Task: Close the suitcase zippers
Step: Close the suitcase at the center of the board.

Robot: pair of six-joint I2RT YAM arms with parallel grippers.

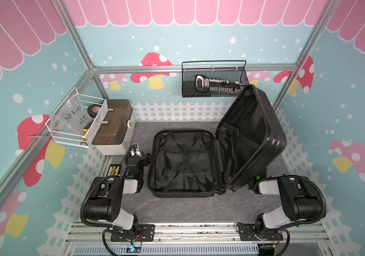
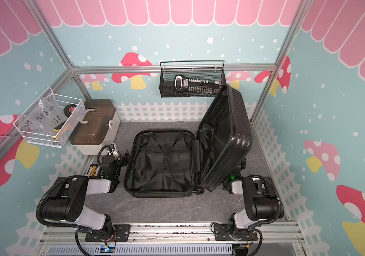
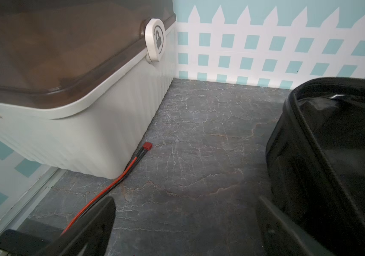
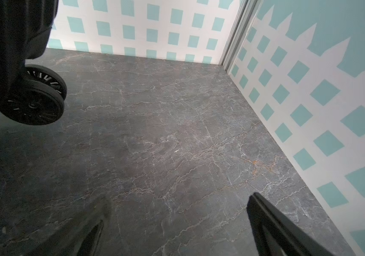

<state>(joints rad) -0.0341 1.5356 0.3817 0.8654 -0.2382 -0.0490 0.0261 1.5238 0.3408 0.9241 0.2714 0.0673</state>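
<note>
The black suitcase (image 1: 182,164) lies open in the middle of the table in both top views, its lined base flat. Its ribbed lid (image 1: 252,137) stands tilted up on the right. The zippers (image 1: 151,164) show as a thin dark track round the base rim; I cannot make out the pulls. My left gripper (image 1: 143,154) is open just left of the base, and the left wrist view shows its fingers (image 3: 101,221) wide apart over bare table beside the suitcase (image 3: 332,155). My right gripper (image 4: 178,208) is open and empty behind the lid, near the wheels (image 4: 35,104).
A beige box with a brown lid (image 1: 112,126) stands at the back left, with a red-black cable (image 3: 132,161) along its foot. A white wire basket (image 1: 77,119) hangs on the left wall and a black mesh basket (image 1: 213,82) on the back wall. Fence-patterned walls close in the right side.
</note>
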